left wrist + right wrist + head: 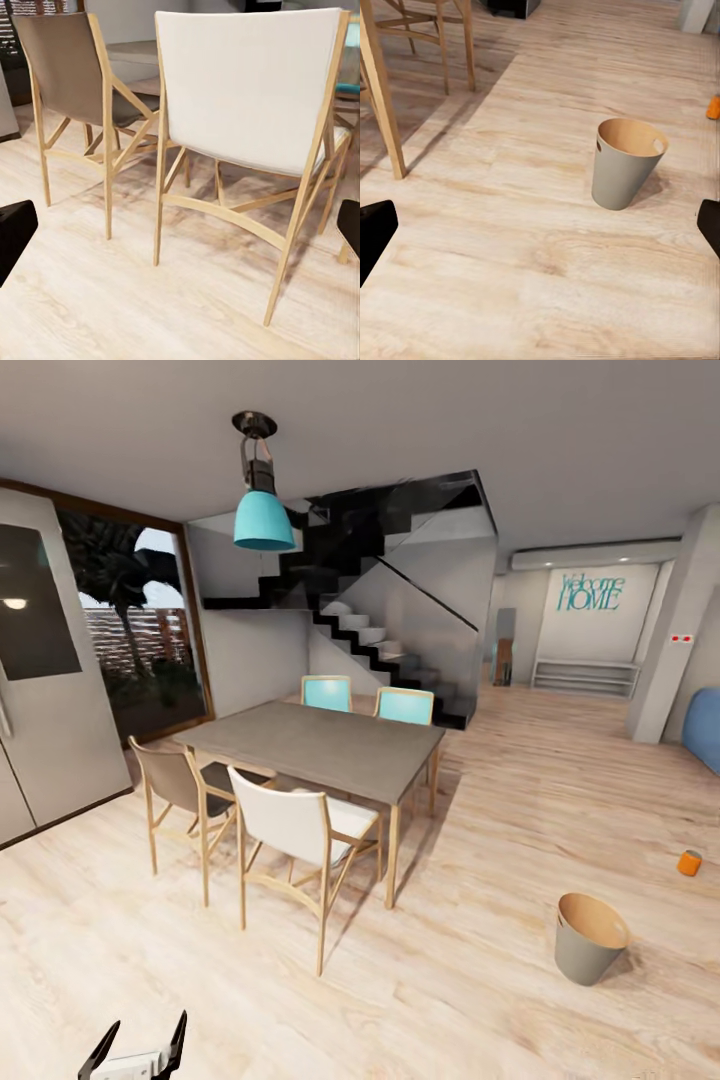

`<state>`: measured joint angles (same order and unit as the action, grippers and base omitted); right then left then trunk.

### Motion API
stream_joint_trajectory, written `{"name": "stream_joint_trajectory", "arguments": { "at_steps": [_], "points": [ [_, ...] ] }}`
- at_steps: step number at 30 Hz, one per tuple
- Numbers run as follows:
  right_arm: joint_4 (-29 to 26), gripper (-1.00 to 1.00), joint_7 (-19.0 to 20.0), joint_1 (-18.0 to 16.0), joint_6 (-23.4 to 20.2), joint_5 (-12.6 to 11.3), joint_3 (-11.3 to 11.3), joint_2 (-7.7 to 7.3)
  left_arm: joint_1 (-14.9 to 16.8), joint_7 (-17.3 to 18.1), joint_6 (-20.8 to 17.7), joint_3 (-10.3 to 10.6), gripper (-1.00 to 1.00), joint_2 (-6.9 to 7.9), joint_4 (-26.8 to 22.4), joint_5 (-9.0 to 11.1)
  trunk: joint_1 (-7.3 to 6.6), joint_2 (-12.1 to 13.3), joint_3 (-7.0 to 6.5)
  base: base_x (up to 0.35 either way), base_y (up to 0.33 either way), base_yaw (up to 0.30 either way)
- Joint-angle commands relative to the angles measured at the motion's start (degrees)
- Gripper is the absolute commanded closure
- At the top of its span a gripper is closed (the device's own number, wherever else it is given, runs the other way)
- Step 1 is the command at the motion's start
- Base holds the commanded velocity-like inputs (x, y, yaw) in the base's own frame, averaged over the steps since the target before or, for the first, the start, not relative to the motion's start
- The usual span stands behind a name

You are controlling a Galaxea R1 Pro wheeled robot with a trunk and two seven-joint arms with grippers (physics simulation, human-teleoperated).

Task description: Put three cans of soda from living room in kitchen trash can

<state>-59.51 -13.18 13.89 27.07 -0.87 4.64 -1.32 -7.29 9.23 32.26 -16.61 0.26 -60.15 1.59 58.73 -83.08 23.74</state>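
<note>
Four chairs stand around one grey dining table (320,745): two turquoise ones on its far side, the first turquoise chair (327,692) and the second turquoise chair (405,706), and two on its near side, a brown chair (175,780) and a white chair (290,825). One turquoise pendant lamp (263,520) hangs above, and one staircase (375,630) rises behind. On the wood floor there is one tash can (588,937) and one orange can of soda (689,863).
</note>
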Motion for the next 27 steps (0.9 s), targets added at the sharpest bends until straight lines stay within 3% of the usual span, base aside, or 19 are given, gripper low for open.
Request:
{"name": "stream_joint_trajectory", "arguments": {
  "at_steps": [1,9,27],
  "points": [
    [0.03,-1.0,0.0,0.0,0.0,-0.01,0.01,0.0,0.0,0.0,0.0,0.0,-1.0,0.0,0.01,-0.01,0.0,0.0,0.0,0.0,0.0,-0.254],
    [0.04,-1.0,-0.05,0.0,0.12,0.05,-0.19,0.21,0.0,0.0,0.0,0.0,-1.0,0.0,-0.02,-0.01,0.0,0.0,0.0,0.0,0.0,-0.235],
    [0.01,-1.0,-0.2,0.0,0.09,0.02,-0.32,0.55,0.0,0.0,0.03,0.0,-1.0,0.0,-0.04,-0.01,0.0,0.0,0.0,0.0,0.0,-0.107]
  ]
}}
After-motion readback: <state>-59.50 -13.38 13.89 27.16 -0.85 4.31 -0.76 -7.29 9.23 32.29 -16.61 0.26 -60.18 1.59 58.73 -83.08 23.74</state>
